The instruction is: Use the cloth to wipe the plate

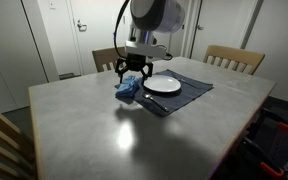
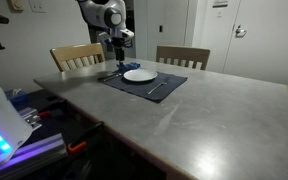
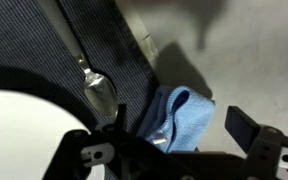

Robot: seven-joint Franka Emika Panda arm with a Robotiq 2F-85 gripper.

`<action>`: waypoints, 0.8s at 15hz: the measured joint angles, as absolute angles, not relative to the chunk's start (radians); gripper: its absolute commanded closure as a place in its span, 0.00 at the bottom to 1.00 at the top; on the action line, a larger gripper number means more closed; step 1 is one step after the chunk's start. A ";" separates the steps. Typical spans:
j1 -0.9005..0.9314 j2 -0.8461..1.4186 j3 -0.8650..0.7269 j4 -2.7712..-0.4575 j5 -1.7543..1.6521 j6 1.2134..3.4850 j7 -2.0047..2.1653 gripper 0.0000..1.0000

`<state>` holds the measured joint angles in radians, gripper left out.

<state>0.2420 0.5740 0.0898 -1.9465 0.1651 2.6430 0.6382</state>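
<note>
The gripper (image 3: 170, 138) stands with its fingers (image 3: 246, 126) spread wide, pinching nothing. In the wrist view the cloth (image 3: 176, 114) lies in the gap between them. It is a pale blue cloth, bunched into soft folds with a rounded fold at the top, and its lower part is hidden behind the gripper body. In an exterior view the gripper (image 1: 132, 72) hangs directly above the cloth (image 1: 127, 90), which shows as a crumpled blue heap. The view is too coarse to say whether the fingertips touch it.

Just beside the cloth, a spoon (image 3: 97, 86) lies on a dark woven placemat (image 3: 44, 50), its handle running away from the gripper. Beyond the spoon sits the white round plate (image 3: 19, 135), bare and glossy. In both exterior views the plate (image 1: 163, 84) (image 2: 140, 75) rests on the placemat, a little to one side of the gripper (image 2: 115, 64). The cloth sits at the placemat's edge, against the grey table (image 1: 94, 130). Two wooden chairs (image 1: 234, 58) stand behind it.
</note>
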 measured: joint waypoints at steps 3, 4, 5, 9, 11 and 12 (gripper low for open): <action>0.261 0.601 0.059 -1.925 0.165 2.645 0.659 0.00; 0.263 0.611 0.054 -1.915 0.165 2.646 0.663 0.00; 0.264 0.620 0.052 -1.907 0.165 2.646 0.664 0.00; 0.266 0.659 0.049 -1.866 0.166 2.654 0.673 0.00; 0.267 0.675 0.049 -1.853 0.166 2.668 0.678 0.01; 0.268 0.681 0.049 -1.847 0.166 2.673 0.680 0.26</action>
